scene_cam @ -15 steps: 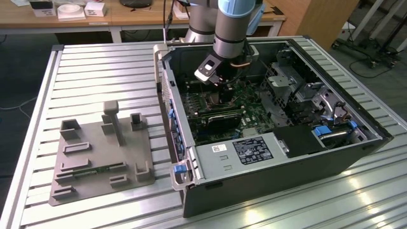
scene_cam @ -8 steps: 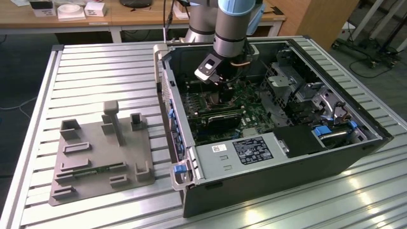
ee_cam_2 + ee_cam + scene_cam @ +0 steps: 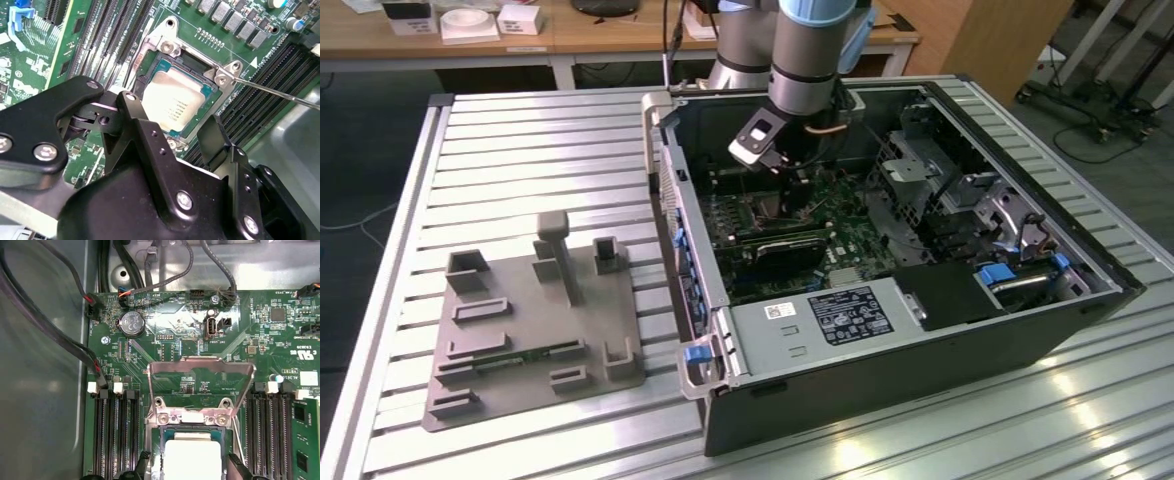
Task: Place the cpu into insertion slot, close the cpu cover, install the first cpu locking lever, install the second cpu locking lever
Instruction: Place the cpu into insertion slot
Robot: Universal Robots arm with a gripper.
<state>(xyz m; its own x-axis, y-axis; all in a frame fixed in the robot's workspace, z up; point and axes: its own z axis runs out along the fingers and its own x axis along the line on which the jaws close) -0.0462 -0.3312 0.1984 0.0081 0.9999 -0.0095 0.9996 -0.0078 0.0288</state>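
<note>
While the grey fixture plate (image 3: 534, 330) lies on the slatted table (image 3: 520, 150), well apart from the insertion slot (image 3: 197, 62) toward the exterior view's left, the open computer case (image 3: 881, 400) encloses that slot. The arm (image 3: 807, 60) reaches down into the case directly over it. The gripper (image 3: 172, 112) hangs just above the slot with its jaws released. Its black fingers (image 3: 142, 132) stand spread on opposite sides of the slot and grasp nothing.

The cpu (image 3: 175, 100) lies flat inside the insertion slot, its pale metal top facing up, with a gap between it and each finger. The cpu cover (image 3: 156, 375) is hinged at one edge of the slot and stands raised off it, so green board shows through its window. A thin metal rod (image 3: 280, 95) runs outward from one corner of the slot. Long black memory slots (image 3: 117, 435) flank the insertion slot on two sides, and a coin battery (image 3: 132, 322) sits on the board beyond the raised cover, away from the slot. Toward the exterior view's near side of the slot, a labelled grey box (image 3: 847, 315) rests inside the case.
</note>
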